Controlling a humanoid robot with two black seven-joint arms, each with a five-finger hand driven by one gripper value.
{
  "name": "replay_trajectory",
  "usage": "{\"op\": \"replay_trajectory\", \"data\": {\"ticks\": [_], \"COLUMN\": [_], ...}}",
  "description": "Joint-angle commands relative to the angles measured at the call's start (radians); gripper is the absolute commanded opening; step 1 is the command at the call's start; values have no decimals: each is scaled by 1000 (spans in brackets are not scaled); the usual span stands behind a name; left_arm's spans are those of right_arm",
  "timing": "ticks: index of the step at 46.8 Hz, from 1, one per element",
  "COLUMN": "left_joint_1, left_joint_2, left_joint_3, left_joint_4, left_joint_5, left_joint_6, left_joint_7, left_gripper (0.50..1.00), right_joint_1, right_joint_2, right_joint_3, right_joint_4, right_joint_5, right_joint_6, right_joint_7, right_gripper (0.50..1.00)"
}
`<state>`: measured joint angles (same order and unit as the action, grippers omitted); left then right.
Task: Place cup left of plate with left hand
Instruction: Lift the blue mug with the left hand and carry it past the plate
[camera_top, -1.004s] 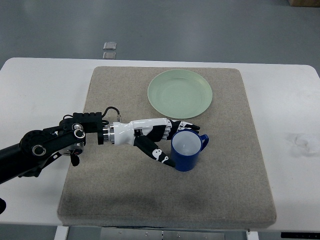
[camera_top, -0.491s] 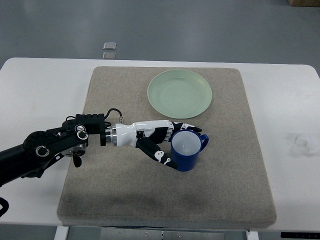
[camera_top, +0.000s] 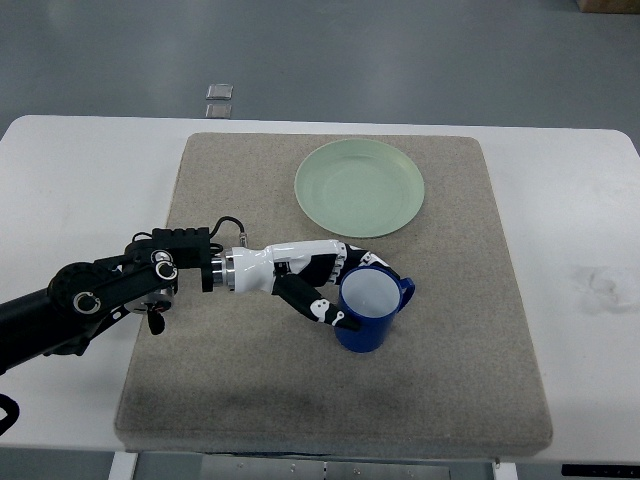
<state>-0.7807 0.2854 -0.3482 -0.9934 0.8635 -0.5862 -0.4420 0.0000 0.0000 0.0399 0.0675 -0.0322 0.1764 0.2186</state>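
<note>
Left hand: your left hand (camera_top: 318, 280) reaches in from the picture's left edge across the mat and sits against the left side of the cup.
Fingers: you have them curled round the cup; the upper fingers (camera_top: 362, 257) wrap over its far rim, and the thumb (camera_top: 318, 307) presses on its near left side.
Grip: closed on the cup, with the cup body filling the space between thumb and fingers.
Cup: the blue cup (camera_top: 372, 305) looks tipped a little, its pale inside facing up toward you and its handle pointing to the picture's right.
Cup position: it is over the middle of the mat, just below the plate and slightly right of the plate's centre; whether its base touches the mat you cannot tell.
Plate: the pale green plate (camera_top: 359, 187) lies flat on the far part of the mat, apart from the cup.
Mat: the grey mat (camera_top: 450, 380) covers the white table (camera_top: 90, 180).
</note>
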Motion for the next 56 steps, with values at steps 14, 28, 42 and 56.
{"op": "replay_trajectory", "data": {"ticks": [14,28,42,56], "left_joint_1": [0,-9,3,8], "left_joint_2": [-5,-3,18,77], "left_joint_3": [-14,-67,-184,-207], "left_joint_4": [7,5,13,67], "left_joint_5": [-9,-27,-32,-100], "left_joint_6": [15,104,250,382], "left_joint_7": [0,0,0,0], "left_gripper": [713,709,688,688], "right_joint_1": [0,0,0,0], "right_joint_2": [0,0,0,0], "right_joint_3": [0,0,0,0], "right_joint_4": [0,0,0,0], "right_joint_5": [0,0,0,0], "right_joint_6": [0,0,0,0], "right_joint_7": [1,1,1,-1], "right_gripper": [932,932,932,932]}}
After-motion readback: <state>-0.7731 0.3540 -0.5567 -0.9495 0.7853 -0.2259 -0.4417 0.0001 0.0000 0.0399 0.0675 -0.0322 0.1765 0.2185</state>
